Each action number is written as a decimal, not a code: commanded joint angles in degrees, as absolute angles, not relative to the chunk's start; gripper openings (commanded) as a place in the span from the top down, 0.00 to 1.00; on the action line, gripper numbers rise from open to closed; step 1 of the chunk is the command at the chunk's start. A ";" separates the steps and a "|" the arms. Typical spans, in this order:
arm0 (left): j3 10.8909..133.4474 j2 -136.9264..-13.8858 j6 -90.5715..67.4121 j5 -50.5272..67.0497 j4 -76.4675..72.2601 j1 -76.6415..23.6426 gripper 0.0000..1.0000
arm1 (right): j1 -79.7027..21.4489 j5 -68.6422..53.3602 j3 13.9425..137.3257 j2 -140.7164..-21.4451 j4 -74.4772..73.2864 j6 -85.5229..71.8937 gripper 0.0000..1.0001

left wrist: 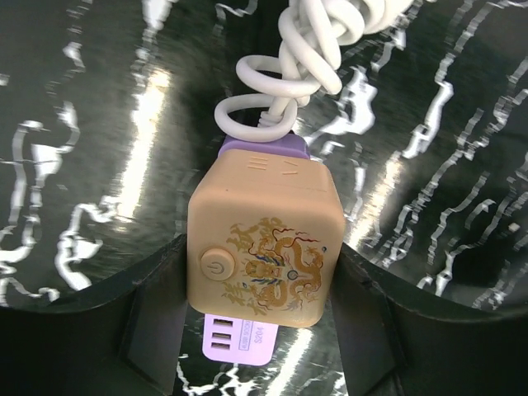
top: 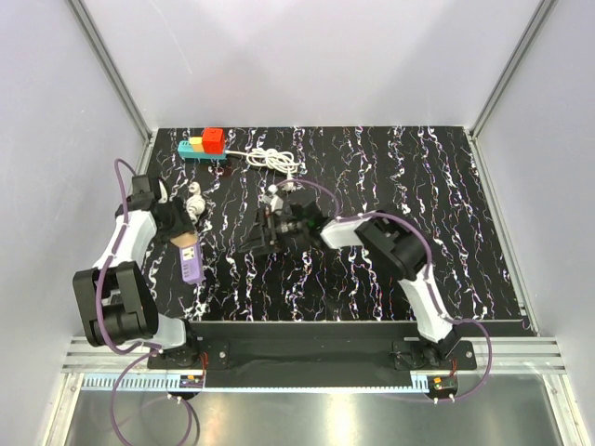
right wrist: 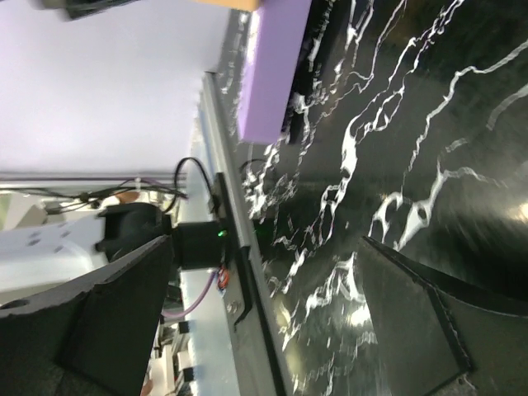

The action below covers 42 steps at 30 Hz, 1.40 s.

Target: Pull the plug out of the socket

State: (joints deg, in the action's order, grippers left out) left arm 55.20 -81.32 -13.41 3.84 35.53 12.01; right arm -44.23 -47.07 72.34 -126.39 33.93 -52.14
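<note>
The teal-blue socket strip point(top: 192, 147) lies at the table's back left. A red cube plug point(top: 213, 139) and an orange one point(top: 197, 143) sit in it, and its white cord point(top: 270, 160) is coiled to the right. My left gripper point(top: 183, 237) is far from it. In the left wrist view the left gripper point(left wrist: 260, 276) is shut on a tan cube plug point(left wrist: 264, 239) with a dragon print. That plug is seated on a purple power strip point(left wrist: 235, 340). My right gripper point(top: 263, 232) is open and empty at mid-table, and the right wrist view shows it point(right wrist: 264, 247) spread wide.
The purple strip point(top: 193, 269) lies near the left arm, and its white cord point(top: 197, 200) is bundled just behind the gripper. The strip's end also shows in the right wrist view point(right wrist: 272, 66). White walls enclose the black marbled table point(top: 418, 214). A metal rail point(top: 316, 353) runs along the front edge.
</note>
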 commanded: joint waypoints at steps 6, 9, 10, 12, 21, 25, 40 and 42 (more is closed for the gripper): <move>52.30 -78.57 -16.87 13.79 34.37 9.93 0.90 | -52.29 -38.50 87.43 -138.33 31.39 -54.49 0.07; 51.86 -77.79 -17.14 13.45 34.19 9.76 0.91 | -53.70 -36.83 91.66 -141.76 30.15 -55.37 0.08; 51.94 -77.52 -17.14 13.10 34.19 9.76 0.91 | -53.96 -36.13 92.63 -142.64 29.89 -55.63 0.08; 51.59 -76.73 -17.05 13.36 34.19 9.76 0.91 | -54.49 -32.97 93.42 -143.17 28.13 -56.42 0.10; 51.50 -75.85 -15.82 13.01 34.28 9.84 0.91 | -55.20 -30.14 96.76 -147.04 26.19 -59.50 0.43; 51.59 -75.59 -15.64 13.71 34.19 9.76 0.91 | -55.46 -31.73 98.79 -148.79 26.02 -60.12 0.45; 49.04 -74.80 -13.80 13.71 29.80 9.76 0.84 | -55.55 -34.11 101.43 -155.22 27.08 -68.99 0.91; 48.34 -74.27 -13.89 13.62 29.18 9.76 0.85 | -55.55 -34.10 100.90 -155.48 26.37 -69.95 0.99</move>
State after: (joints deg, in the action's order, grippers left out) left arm 49.39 -75.96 -14.57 10.28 32.12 10.26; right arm -54.78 -35.59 103.42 -151.83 33.85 -69.54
